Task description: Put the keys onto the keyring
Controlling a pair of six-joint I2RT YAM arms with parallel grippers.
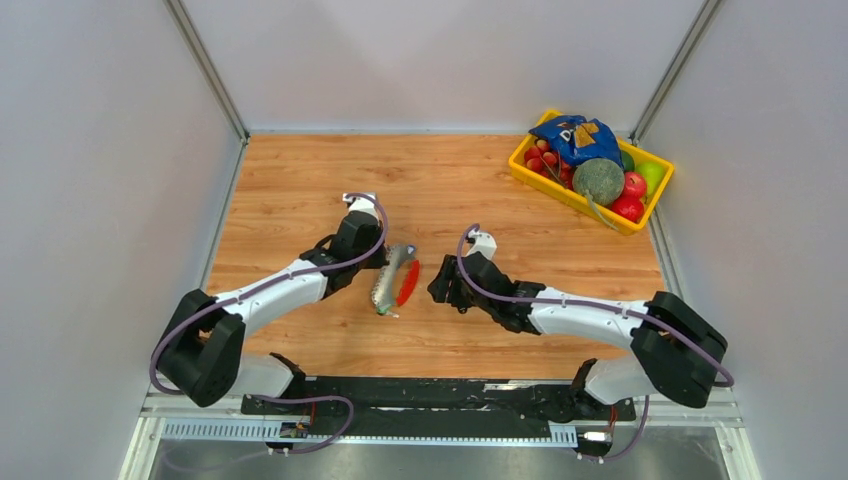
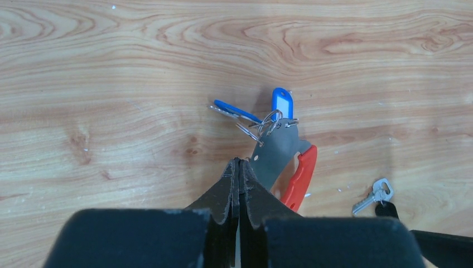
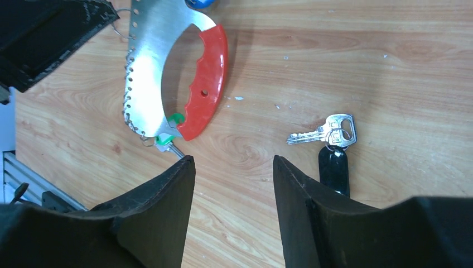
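The keyring (image 3: 146, 67) is a flat curved silver plate with holes along its edge and a red grip (image 3: 203, 84). It lies between the arms (image 1: 392, 275). Two blue tags (image 2: 283, 103) hang on small wire rings at its far end, and a green-headed key (image 3: 165, 139) at its near end. A loose silver key (image 3: 318, 134) with a black fob (image 3: 333, 167) lies on the wood to the right. My left gripper (image 2: 239, 162) is shut, its tips against the plate's edge with nothing visible between them. My right gripper (image 3: 234, 162) is open over bare wood, between the plate and the loose key.
A yellow bin (image 1: 520, 165) holding fruit and a blue bag stands at the back right corner. Grey walls close in the table on the left, right and back. The black rail with the arm bases runs along the near edge (image 1: 440, 395).
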